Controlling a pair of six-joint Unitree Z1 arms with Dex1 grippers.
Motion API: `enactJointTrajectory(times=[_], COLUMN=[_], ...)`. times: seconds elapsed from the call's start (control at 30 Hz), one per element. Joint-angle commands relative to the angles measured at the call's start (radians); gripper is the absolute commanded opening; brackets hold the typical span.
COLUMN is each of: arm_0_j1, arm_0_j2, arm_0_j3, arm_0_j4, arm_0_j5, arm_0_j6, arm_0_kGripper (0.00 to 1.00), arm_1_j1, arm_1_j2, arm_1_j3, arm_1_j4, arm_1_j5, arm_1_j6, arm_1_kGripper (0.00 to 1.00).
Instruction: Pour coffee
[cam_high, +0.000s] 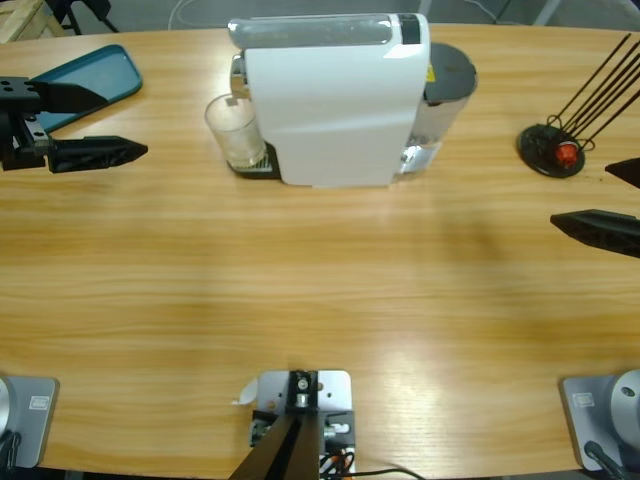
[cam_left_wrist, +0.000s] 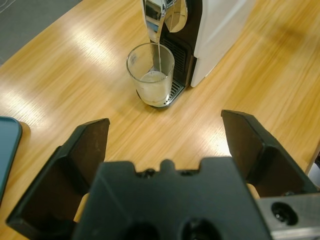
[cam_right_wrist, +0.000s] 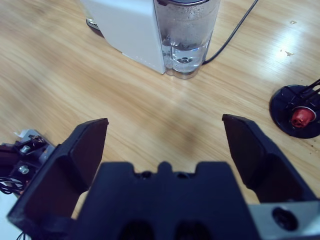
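Observation:
A clear glass (cam_high: 235, 130) stands on the drip tray under the spout of the white coffee machine (cam_high: 335, 100). In the left wrist view the glass (cam_left_wrist: 150, 72) holds a shallow layer of pale coffee (cam_left_wrist: 153, 79), and a thin streak runs down into it from the chrome spout (cam_left_wrist: 159, 15). My left gripper (cam_high: 115, 124) (cam_left_wrist: 165, 122) is open and empty, well short of the glass on its left. Far to the right of the machine my right gripper (cam_high: 590, 200) (cam_right_wrist: 165, 122) is open and empty too, facing the machine's water tank (cam_right_wrist: 187, 35).
A teal tray (cam_high: 90, 78) lies at the back left behind the left gripper. A black wire capsule stand (cam_high: 555, 150) with a red capsule (cam_right_wrist: 300, 116) sits at the back right. The machine's black cable (cam_right_wrist: 232, 32) trails off behind it.

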Motion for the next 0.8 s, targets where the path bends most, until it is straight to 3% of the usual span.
enactJointTrajectory(times=[0.03,0.23,0.5,0.67,0.8], arm_0_j1=[-0.008,0.053,0.165,0.246,0.267], arm_0_j2=[-0.015,0.038,0.222,0.35,0.4], arm_0_j3=[0.052,0.053,0.036,-0.003,-0.03], arm_0_j4=[-0.075,-0.124,-0.223,-0.211,-0.217], arm_0_j5=[-0.022,-0.134,-0.24,-0.443,-0.474], arm_0_j6=[0.095,0.117,0.282,0.428,0.486], arm_0_kGripper=[0.968,0.968,0.968,0.968,0.968], arm_1_j1=[-0.015,-0.015,-0.014,-0.015,-0.015], arm_1_j2=[0.051,0.063,0.077,0.092,0.122], arm_1_j3=[0.021,0.018,0.016,0.004,-0.006], arm_1_j4=[-0.008,-0.006,-0.007,0.005,0.011], arm_1_j5=[-0.005,-0.005,-0.003,0.003,0.004], arm_1_j6=[0.013,0.018,0.018,0.022,0.024], arm_1_kGripper=[1.0,1.0,1.0,1.0,1.0])
